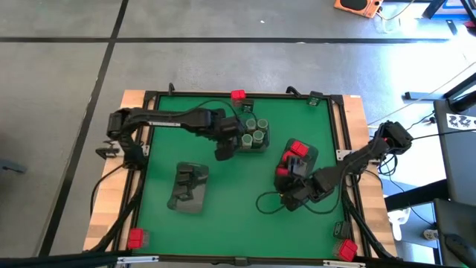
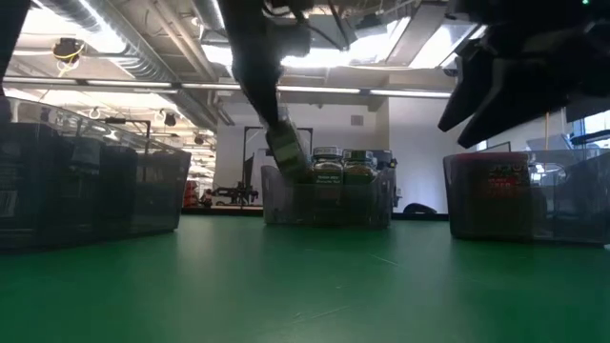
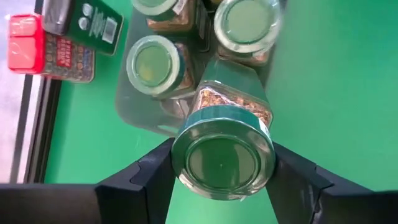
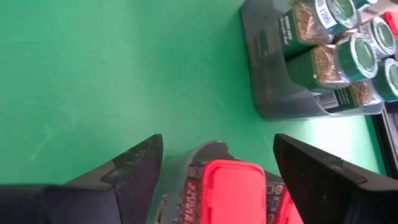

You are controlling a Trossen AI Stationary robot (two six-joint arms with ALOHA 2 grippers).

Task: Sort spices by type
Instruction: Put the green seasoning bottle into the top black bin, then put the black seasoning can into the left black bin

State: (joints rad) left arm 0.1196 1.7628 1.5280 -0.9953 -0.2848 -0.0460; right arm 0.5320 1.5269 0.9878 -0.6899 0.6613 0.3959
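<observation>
My left gripper [image 1: 225,149] is shut on a round grey-green jar [image 3: 222,158] and holds it at the left end of the grey tray [image 1: 259,147], where several like jars [image 1: 256,126] stand upright. My right gripper [image 4: 217,146] hangs open over a second grey tray [image 1: 309,158] holding bright red boxes [image 1: 296,149]. Its fingers stand on either side of one red box [image 4: 233,186] without touching it. A third tray [image 1: 190,186] at the near left holds dark grey tins. One red box [image 3: 25,43] and one dark tin [image 3: 93,25] lie by the table's far edge. My left gripper pinches the jar between its two fingers [image 3: 152,177], at the lid end [image 3: 186,146], with one finger on each side of the green lid. The jar is lifted clear of the table and hangs tilted below the fingers [image 2: 288,152], next to the jar tray [image 2: 329,205].
Open green table lies between the three trays and along the near edge. A black cable [image 1: 268,201] curls on the mat beside my right gripper. A raised black frame [image 1: 338,141] borders the mat, with red pieces at its near corners [image 1: 135,238].
</observation>
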